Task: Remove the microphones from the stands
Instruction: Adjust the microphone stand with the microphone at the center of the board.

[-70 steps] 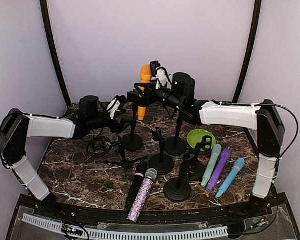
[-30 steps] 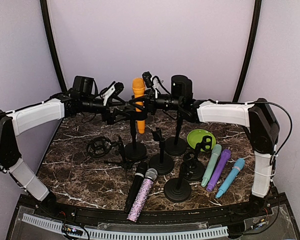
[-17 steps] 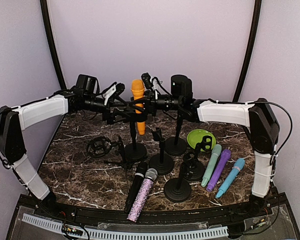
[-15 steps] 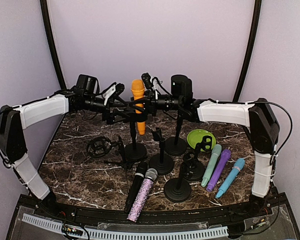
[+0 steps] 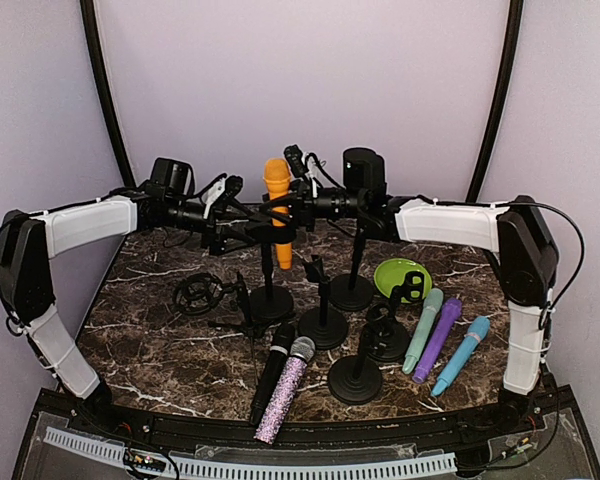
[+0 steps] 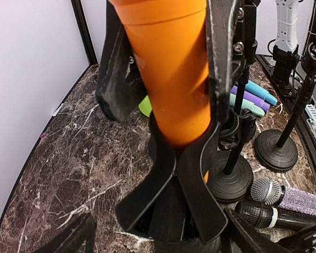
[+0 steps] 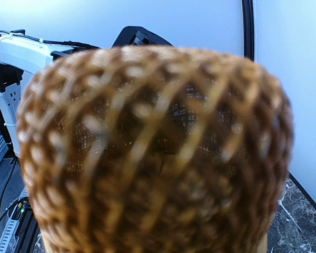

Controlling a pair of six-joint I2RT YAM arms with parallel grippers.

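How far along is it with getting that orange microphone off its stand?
Done: both arms are at the orange microphone. In hand: the right jaws appear closed on its body, and the left jaws are open beside the clip. Left: the microphone sits in the clip on its stand, so it has yet to be lifted out.

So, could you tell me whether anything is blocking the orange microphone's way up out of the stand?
Nothing visible does: the space above the microphone is open. Only the clip grips its lower end. The right tool is shut on its body from the right, and the left tool is open beside the clip.
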